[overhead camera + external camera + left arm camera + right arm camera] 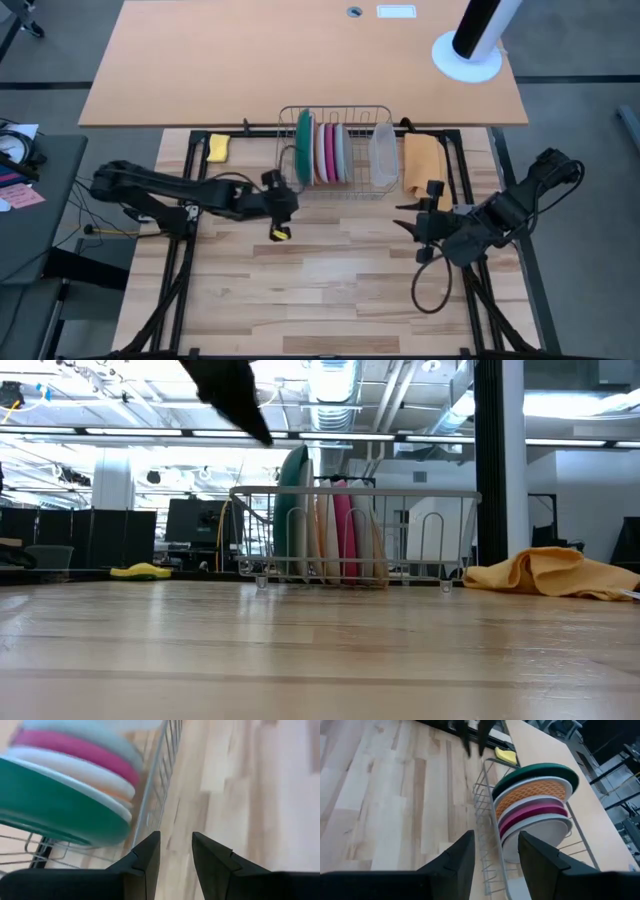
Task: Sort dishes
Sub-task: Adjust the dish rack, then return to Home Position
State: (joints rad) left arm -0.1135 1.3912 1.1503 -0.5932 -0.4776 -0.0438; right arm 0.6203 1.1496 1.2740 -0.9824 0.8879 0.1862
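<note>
Five round plates stand on edge, side by side, in a wire dish rack [335, 150] at the far edge of the wooden surface [320, 290]. In order along the rack: dark green plate [303, 146], orange-patterned plate [530, 792] (pattern visible only from the right wrist), white plate [321, 150], magenta plate [330, 152], pale grey plate [343, 153]. A clear plastic tub [383, 155] occupies the rack's end beyond the grey plate. An orange cloth [422, 158] lies beside the rack at the tub end; a yellow sponge [218, 147] lies off the green end. The left pincer [281, 203] hovers just before the rack's green-plate corner, fingers slightly parted, empty. The right pincer [408, 218] waits near the cloth, fingers apart, empty.
</note>
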